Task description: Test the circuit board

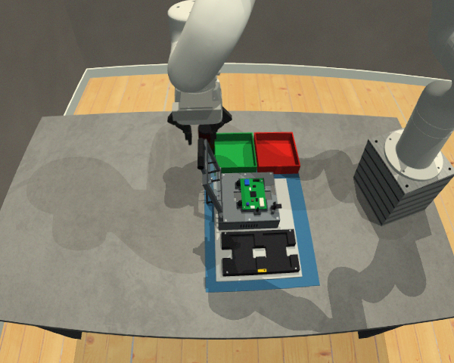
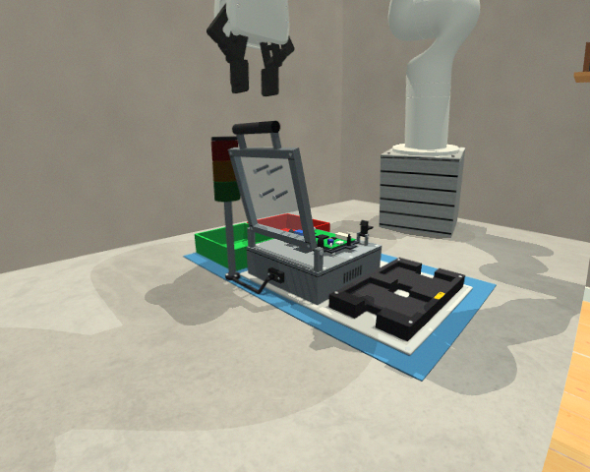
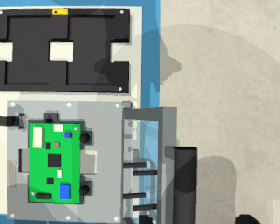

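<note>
Green circuit board (image 3: 54,162) flat in grey tester (image 3: 105,187), white connector (image 3: 37,136) toward black tray (image 3: 61,70); lid (image 2: 272,195) raised, its black handle (image 2: 256,127) directly below half-open, empty end effector (image 2: 255,76).

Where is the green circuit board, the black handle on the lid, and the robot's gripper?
Circuit board (image 3: 54,161): wrist view, on the middle of its green face.
Lid handle (image 2: 256,127): exterior view, on the black bar's middle.
Gripper (image 2: 255,76): exterior view, midway between its black fingertips, open, holding nothing.
</note>
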`<state>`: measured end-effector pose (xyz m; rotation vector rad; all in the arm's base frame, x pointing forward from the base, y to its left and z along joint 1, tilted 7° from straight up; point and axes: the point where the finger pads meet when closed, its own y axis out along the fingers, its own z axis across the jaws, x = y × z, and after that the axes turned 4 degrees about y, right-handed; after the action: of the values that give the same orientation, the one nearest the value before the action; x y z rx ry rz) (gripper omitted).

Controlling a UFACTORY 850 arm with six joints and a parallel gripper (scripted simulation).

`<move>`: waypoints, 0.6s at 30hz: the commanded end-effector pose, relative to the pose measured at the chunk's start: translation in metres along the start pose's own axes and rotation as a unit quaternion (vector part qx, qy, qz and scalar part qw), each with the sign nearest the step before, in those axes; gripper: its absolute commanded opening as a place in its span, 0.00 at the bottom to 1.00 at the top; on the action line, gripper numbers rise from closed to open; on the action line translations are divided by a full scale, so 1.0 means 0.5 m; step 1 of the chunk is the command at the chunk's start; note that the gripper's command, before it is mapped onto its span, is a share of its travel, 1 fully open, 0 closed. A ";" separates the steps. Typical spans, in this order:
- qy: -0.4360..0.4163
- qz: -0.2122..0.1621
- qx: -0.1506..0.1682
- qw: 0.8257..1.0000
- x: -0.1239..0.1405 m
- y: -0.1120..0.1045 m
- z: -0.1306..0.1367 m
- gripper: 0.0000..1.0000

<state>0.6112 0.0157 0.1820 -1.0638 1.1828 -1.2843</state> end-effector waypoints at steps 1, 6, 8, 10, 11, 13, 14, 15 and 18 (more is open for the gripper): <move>0.000 0.000 0.001 1.000 -0.001 -0.001 0.006 0.52; 0.000 0.000 0.001 1.000 -0.001 0.003 0.006 0.52; 0.000 0.000 0.001 1.000 -0.001 0.006 0.006 0.52; 0.000 0.000 0.001 1.000 -0.001 0.011 0.006 0.52; 0.000 0.000 0.001 1.000 -0.001 0.013 0.006 0.52; 0.000 0.000 0.001 1.000 -0.001 0.019 0.006 0.52; 0.000 0.000 0.001 1.000 -0.001 0.021 0.006 0.52; 0.000 0.000 0.001 1.000 -0.001 0.024 0.006 0.52; 0.000 0.000 0.001 1.000 -0.001 0.030 0.006 0.52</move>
<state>0.6147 0.0161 0.1701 -1.0649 1.1836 -1.2840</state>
